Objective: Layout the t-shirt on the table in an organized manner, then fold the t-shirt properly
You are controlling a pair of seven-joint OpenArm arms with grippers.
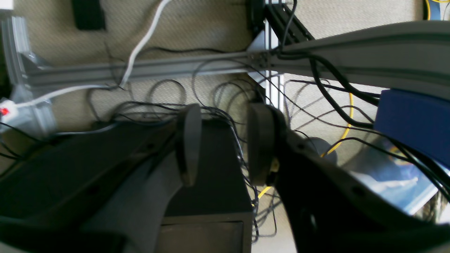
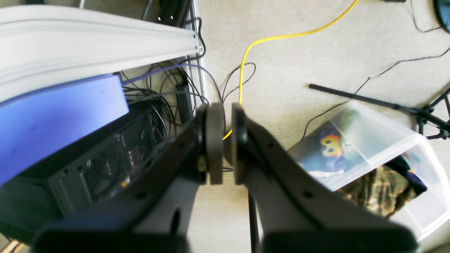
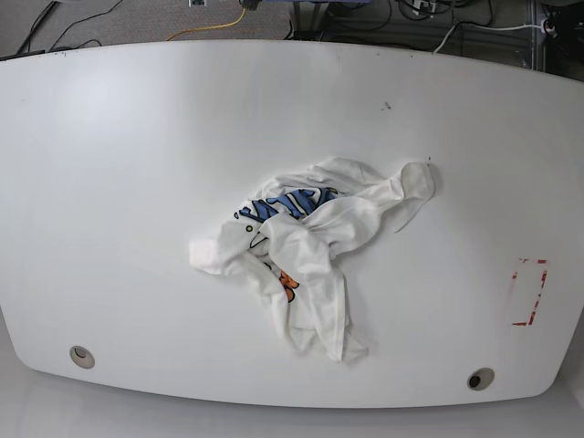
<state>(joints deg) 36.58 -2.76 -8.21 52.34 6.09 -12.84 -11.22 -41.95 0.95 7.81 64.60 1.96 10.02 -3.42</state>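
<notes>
- In your base view the t-shirt (image 3: 310, 251) lies crumpled in a heap a little right of the centre of the table (image 3: 137, 182), with blue lettering showing at the top of the heap and an orange patch lower down.
- Neither arm appears in that base view; only the wrist views show you the grippers, and neither of those shows the shirt.
- Your left wrist view has the left gripper (image 1: 225, 144) at centre frame, its two pads parted with a clear gap and nothing between them. Behind it you see a tangle of black cables (image 1: 218, 105), a grey rail (image 1: 140, 68) and a dark box (image 1: 211, 182) on carpet.
- Your right wrist view has the right gripper (image 2: 225, 140) with its pads drawn almost together, only a sliver between them, and nothing held. Past it lie a yellow cable (image 2: 277, 38) and a clear plastic bin (image 2: 379, 158) of cloth at the right.
- Around the heap the tabletop is bare on every side; the red tape rectangle (image 3: 527, 292) sits near the right edge, well apart from the shirt, and a grommet hole (image 3: 81, 355) marks the lower left.
- The table's far left and right edges are cut off by the frame.
- Folds hide most of the print, so you cannot read it, and you cannot tell collar from hem.
- Both wrist views are blurred near the fingers.
</notes>
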